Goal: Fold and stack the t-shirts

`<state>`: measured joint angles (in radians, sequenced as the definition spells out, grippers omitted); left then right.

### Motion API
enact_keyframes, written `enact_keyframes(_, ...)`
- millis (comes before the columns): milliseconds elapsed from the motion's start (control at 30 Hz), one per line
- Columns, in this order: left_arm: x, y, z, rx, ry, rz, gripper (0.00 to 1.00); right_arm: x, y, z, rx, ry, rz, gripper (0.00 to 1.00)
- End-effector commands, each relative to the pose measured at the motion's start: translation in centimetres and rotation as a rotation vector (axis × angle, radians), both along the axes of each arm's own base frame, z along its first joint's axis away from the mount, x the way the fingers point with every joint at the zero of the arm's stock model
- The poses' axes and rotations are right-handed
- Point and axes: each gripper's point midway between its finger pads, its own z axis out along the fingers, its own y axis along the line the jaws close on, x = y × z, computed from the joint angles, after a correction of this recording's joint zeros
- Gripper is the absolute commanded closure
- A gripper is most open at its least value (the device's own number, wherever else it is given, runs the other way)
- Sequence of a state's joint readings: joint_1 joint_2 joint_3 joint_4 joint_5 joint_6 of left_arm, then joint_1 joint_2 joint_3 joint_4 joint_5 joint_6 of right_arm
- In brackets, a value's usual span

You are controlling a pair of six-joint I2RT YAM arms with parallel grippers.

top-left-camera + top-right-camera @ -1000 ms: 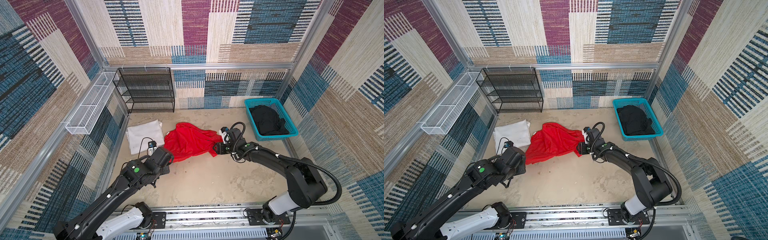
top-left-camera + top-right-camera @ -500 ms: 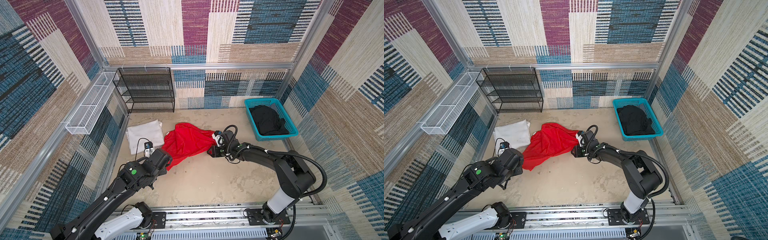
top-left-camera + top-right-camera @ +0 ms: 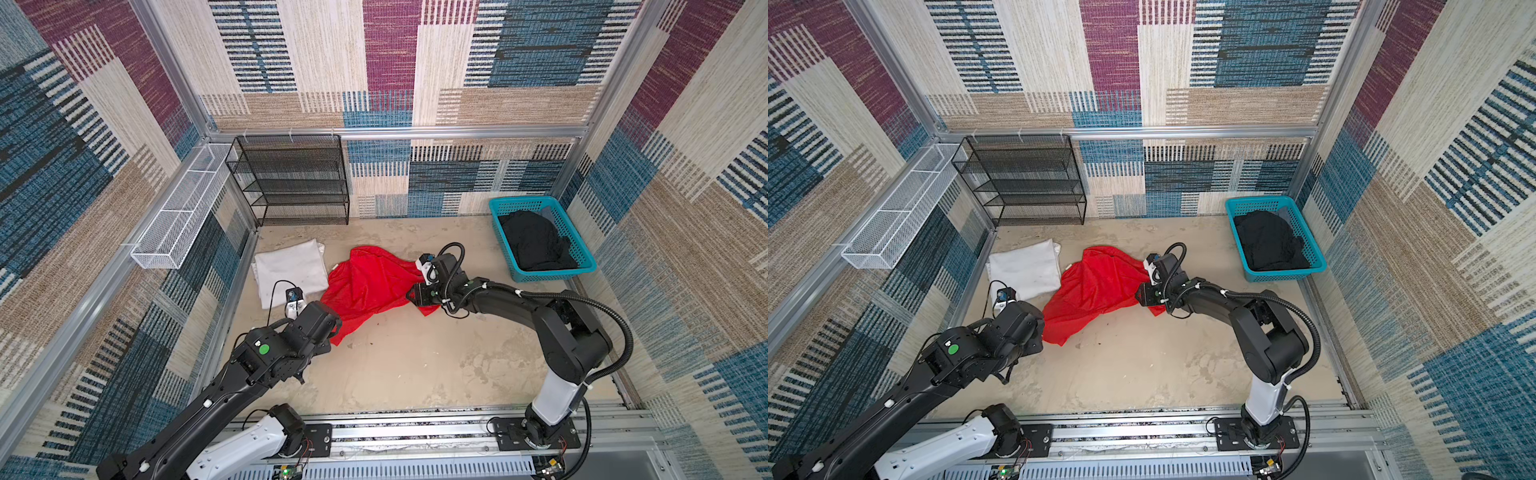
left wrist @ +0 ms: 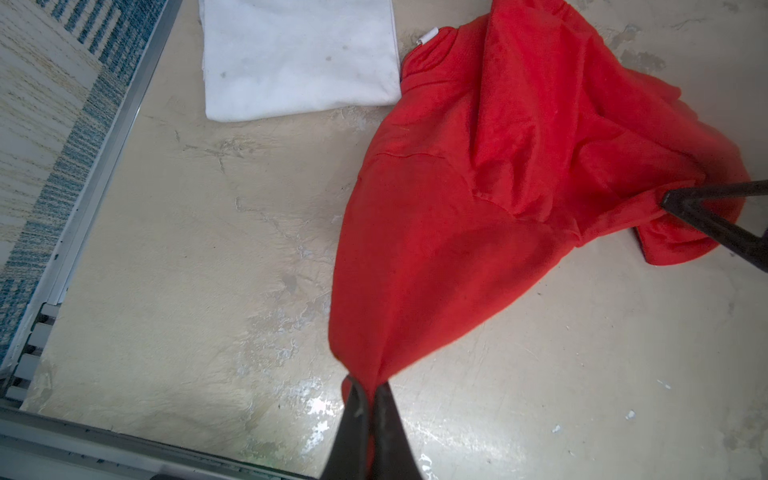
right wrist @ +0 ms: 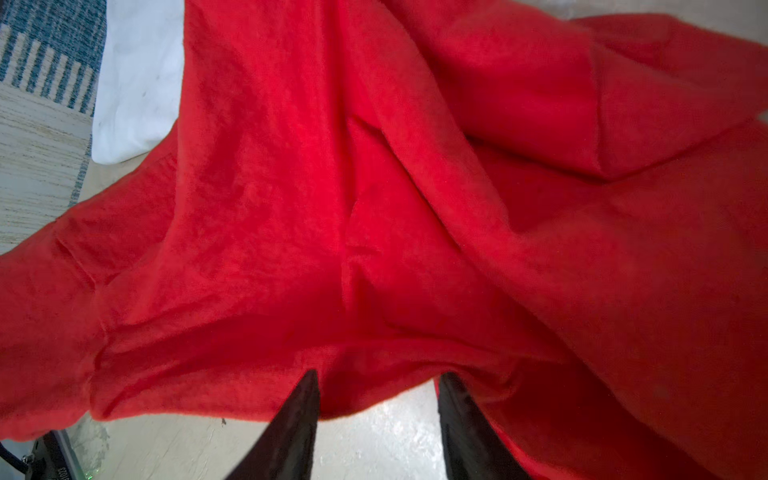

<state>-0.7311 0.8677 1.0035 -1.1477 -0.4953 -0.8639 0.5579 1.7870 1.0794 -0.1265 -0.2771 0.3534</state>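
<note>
The red t-shirt (image 3: 370, 286) lies bunched on the table (image 3: 415, 365) between the two arms. Its long axis runs on a slant in both top views, from the near corner at the left arm up and across to the far bunch beside the right arm. The left gripper (image 4: 365, 384) is clamped tight on that near corner, and in the left wrist view the cloth fans out from the pinch into a taut cone. The right gripper (image 5: 378, 374) stands at the opposite end with its jaws apart. In the right wrist view a red hem drapes across its fingertips (image 5: 307, 399) and bare table shows in the gap behind, so the hem sits between the jaws but looks unclamped. From this claw the bulk of the shirt spreads straight ahead, toward the folded white t-shirt (image 3: 291, 270), which lies flat just beside the red one on the side away from the right arm. The loose end is the right arm's to take, being at its fingertips, and a closing grip there would likely give two held ends to draw the shirt flat. The black t-shirt (image 3: 536, 245) sits heaped in the teal basket (image 3: 582, 266), well apart.
</note>
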Motion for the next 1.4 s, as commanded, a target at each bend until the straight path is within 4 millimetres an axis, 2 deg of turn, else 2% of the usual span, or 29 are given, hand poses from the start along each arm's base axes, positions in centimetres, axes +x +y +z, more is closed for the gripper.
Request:
enact_keyframes(0, -0.1, 0.4, 0.0, 0.005, -0.008, 0.014, 1.00, 0.3, 0.4, -0.3, -0.002, -0.005, 0.016, 0.56)
enact_keyframes(67, -0.1, 0.3, 0.0, 0.003, -0.006, 0.013, 1.00, 0.2, 0.5, -0.7, -0.001, 0.005, 0.020, 0.64)
enact_keyframes(133, -0.1, 0.3, -0.1, 0.003, -0.004, 0.013, 1.00, 0.2, 0.4, -0.7, 0.000, 0.006, 0.021, 0.82)
enact_keyframes(200, 0.0, 0.2, -0.1, -0.001, -0.008, 0.012, 1.00, 0.2, 0.5, 0.2, 0.009, -0.010, 0.024, 0.98)
enact_keyframes(233, 0.0, 0.2, 0.0, -0.005, -0.012, 0.010, 1.00, 0.2, 0.5, 0.9, 0.015, -0.023, 0.024, 1.00)
enact_keyframes(333, 0.6, 0.0, 1.0, -0.004, -0.044, -0.002, 1.00, 0.4, 0.1, 4.0, 0.026, -0.090, 0.015, 1.00)
enact_keyframes(433, 1.4, -0.2, 2.9, 0.006, -0.103, -0.025, 1.00, -0.1, -0.3, 8.3, 0.061, -0.172, 0.018, 1.00)
enact_keyframes(633, 3.0, -0.5, 9.0, 0.020, -0.277, -0.086, 1.00, -3.1, -2.0, 16.7, 0.128, -0.280, 0.027, 1.00)
enact_keyframes(733, 3.4, -0.4, 11.2, 0.037, -0.331, -0.104, 1.00, -5.0, -4.0, 20.7, 0.124, -0.328, -0.004, 1.00)
enact_keyframes(800, 3.5, -0.3, 11.4, 0.053, -0.336, -0.108, 1.00, -5.7, -5.2, 21.2, 0.108, -0.334, -0.038, 0.98)
enact_keyframes(833, 3.6, -0.3, 11.2, 0.059, -0.334, -0.107, 1.00, -6.1, -5.5, 20.5, 0.089, -0.308, -0.041, 0.87)
enact_keyframes(900, 3.6, -0.4, 10.6, 0.063, -0.326, -0.108, 1.00, -7.0, -5.7, 17.2, 0.046, -0.214, -0.020, 0.64)
enact_keyframes(967, 3.7, -0.6, 10.1, 0.056, -0.321, -0.106, 1.00, -7.7, -5.7, 13.4, 0.028, -0.138, -0.017, 0.57)
enact_keyframes(1067, 3.7, -0.7, 10.0, 0.041, -0.320, -0.105, 1.00, -8.4, -5.3, 8.5, 0.009, -0.072, -0.002, 0.58)
enact_keyframes(1167, 3.7, -0.7, 10.0, 0.043, -0.319, -0.103, 1.00, -8.0, -4.7, 4.9, -0.044, -0.079, 0.007, 0.55)
enact_keyframes(1267, 3.6, -0.5, 9.8, 0.051, -0.310, -0.098, 1.00, -6.8, -4.7, 2.4, -0.132, -0.104, -0.019, 0.52)
enact_keyframes(1367, 3.4, -0.3, 9.5, 0.055, -0.302, -0.095, 1.00, -5.8, -3.9, 1.0, -0.190, -0.133, -0.001, 0.52)
